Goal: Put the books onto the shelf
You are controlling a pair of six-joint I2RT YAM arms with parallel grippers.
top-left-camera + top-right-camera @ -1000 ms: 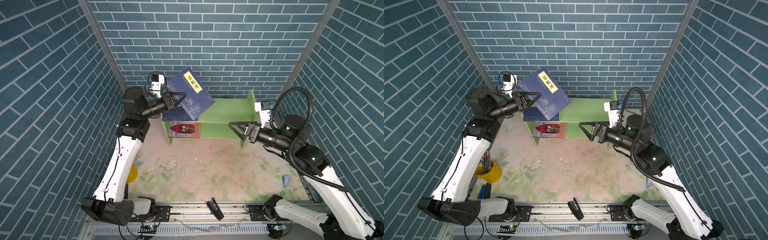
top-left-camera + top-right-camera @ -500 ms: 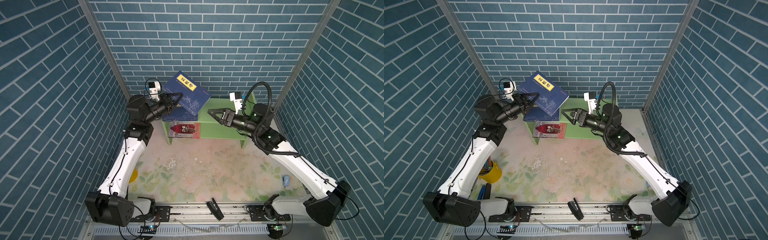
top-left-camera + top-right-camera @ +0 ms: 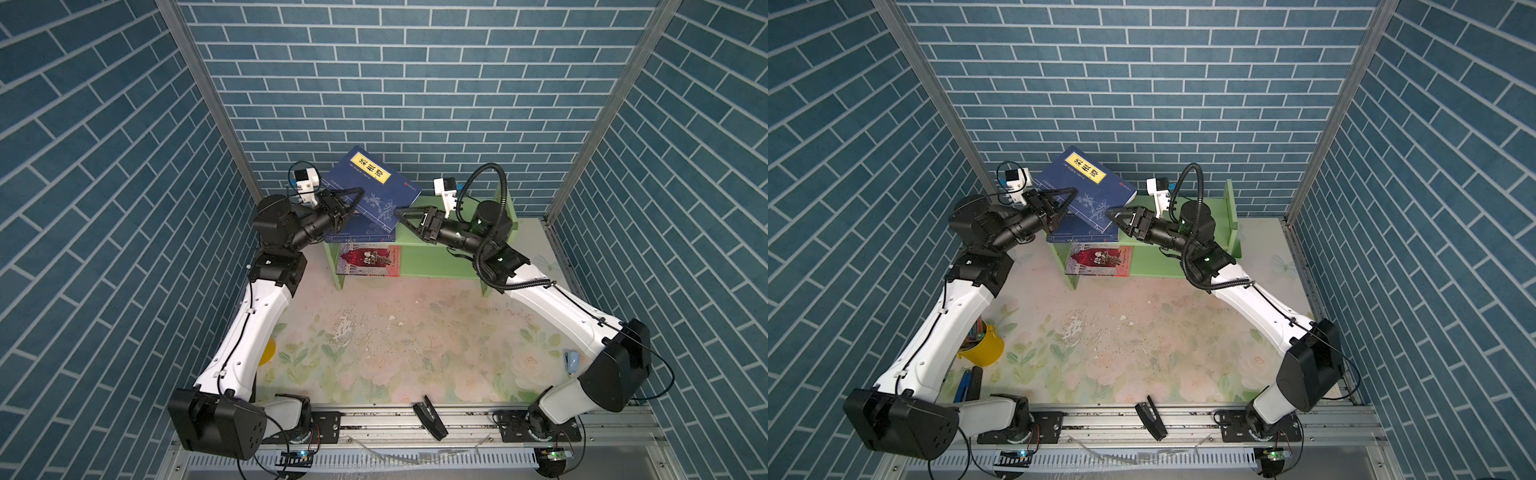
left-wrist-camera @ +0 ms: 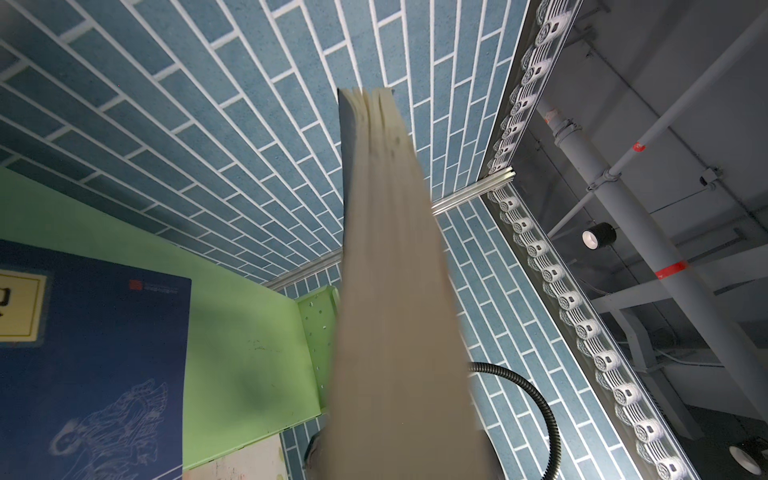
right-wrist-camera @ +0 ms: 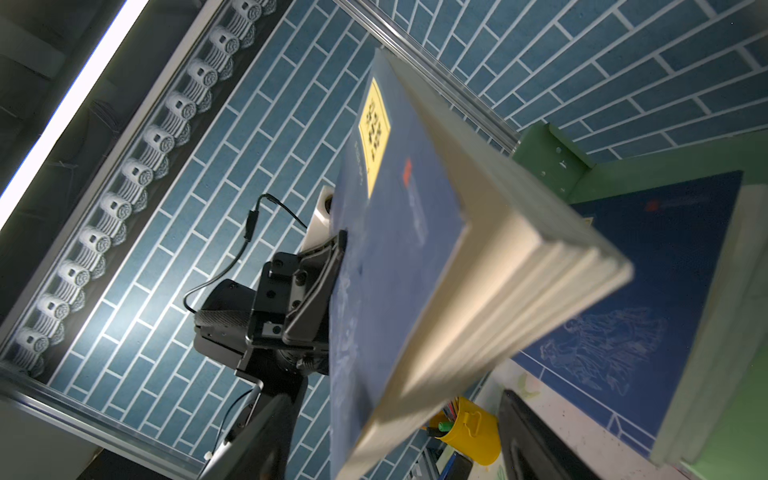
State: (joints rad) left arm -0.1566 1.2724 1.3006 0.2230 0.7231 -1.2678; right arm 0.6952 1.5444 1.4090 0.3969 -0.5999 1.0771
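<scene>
The raised book (image 3: 376,187), dark blue with a yellow title label, hangs tilted in the upper middle of both top views, above the left end of the shelf (image 3: 436,262). At the lower left of a top view a yellow cup (image 3: 984,349) of pens stands on the floral table (image 3: 1142,353), well apart from the shelf. Higher and to the right, the left gripper (image 3: 357,201) is clamped tight on the raised book's left edge; the right wrist view shows one finger (image 5: 320,286) pressed flat on the cover. Under the raised book, the stacked books (image 3: 365,232), also dark blue, lie flat at the left end of the top tier. The red-cover book (image 3: 368,259) lies on the lower tier beneath them. Further right, the right gripper (image 3: 403,218) has its jaws apart at the raised book's lower right corner. In the right wrist view that corner pokes between them, but whether either finger touches it I cannot tell. The shelf's right side panel stands upright behind the right arm.
</scene>
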